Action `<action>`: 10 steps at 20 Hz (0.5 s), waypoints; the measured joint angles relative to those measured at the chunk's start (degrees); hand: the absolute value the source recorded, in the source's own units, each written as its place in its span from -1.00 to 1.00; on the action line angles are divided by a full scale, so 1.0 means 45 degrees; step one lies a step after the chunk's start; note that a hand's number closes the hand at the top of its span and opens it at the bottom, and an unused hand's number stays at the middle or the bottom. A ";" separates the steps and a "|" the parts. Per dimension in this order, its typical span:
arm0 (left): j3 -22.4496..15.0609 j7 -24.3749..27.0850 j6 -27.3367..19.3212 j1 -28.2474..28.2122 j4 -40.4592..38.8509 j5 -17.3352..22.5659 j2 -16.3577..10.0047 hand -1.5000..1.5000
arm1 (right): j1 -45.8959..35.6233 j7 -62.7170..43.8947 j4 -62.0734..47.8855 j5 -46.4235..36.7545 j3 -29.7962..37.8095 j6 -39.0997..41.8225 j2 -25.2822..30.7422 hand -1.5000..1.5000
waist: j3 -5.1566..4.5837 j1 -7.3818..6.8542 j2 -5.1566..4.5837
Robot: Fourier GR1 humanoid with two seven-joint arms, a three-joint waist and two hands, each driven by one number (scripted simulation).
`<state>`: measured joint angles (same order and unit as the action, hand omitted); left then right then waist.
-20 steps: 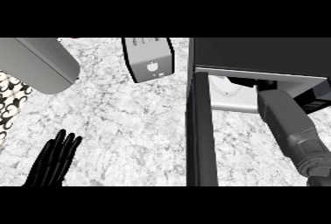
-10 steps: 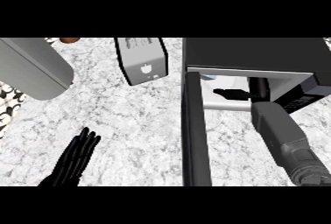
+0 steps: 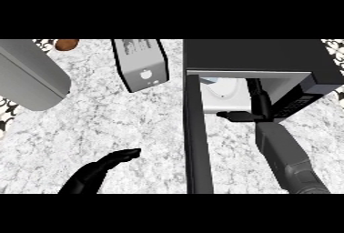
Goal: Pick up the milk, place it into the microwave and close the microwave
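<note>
The black microwave (image 3: 255,54) stands at the top right, and its open door (image 3: 196,136) shows edge-on as a dark bar running toward me. Inside its pale cavity a white shape with a bluish top, apparently the milk (image 3: 220,87), sits at the back left. At the cavity's front is my right hand (image 3: 236,116), fingers pointing up into the cavity and thumb pointing left, apart from the milk and holding nothing. My left hand (image 3: 101,169) is low on the counter left of the door, open, with fingers pointing up and right toward it.
A grey toaster-like box (image 3: 141,63) stands on the marble counter left of the microwave. A large grey cylinder (image 3: 27,75) lies at the far left, and a small brown object (image 3: 66,44) at the top edge.
My right hand has drawn back from deep in the cavity to its front. My left hand has shifted right and turned its fingers toward the door.
</note>
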<state>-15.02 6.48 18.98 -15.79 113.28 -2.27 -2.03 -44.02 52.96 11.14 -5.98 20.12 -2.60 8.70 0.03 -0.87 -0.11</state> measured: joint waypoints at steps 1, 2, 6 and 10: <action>-0.0243 -0.0063 0.0017 0.0157 -0.0185 -0.0175 0.0056 1.00 | 0.0252 0.0150 0.0144 -0.0011 -0.0070 0.0087 -0.0094 -1.00 | -0.0009 0.0063 0.0037; -0.0505 -0.0051 -0.0122 0.0308 -0.0370 -0.0515 0.0139 1.00 | 0.0427 0.0224 0.0333 0.0007 -0.0124 0.0224 -0.0127 -1.00 | -0.0001 0.0075 0.0058; -0.0826 -0.0165 -0.0222 0.1070 -0.1196 -0.0930 0.0247 1.00 | 0.1529 0.0628 0.1215 -0.0009 -0.0474 0.0887 -0.0230 -1.00 | -0.0012 0.0228 0.0165; -0.1302 0.0032 -0.0520 0.1354 -0.2036 -0.1583 0.0372 1.00 | 0.3026 0.0665 0.2547 -0.0050 -0.0945 0.1236 -0.0277 -1.00 | -0.0037 0.0440 0.0224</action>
<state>-20.88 6.62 16.64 -9.70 104.12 -9.39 -0.36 -30.40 55.96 22.60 -6.20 15.87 2.96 7.45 -0.14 1.11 0.90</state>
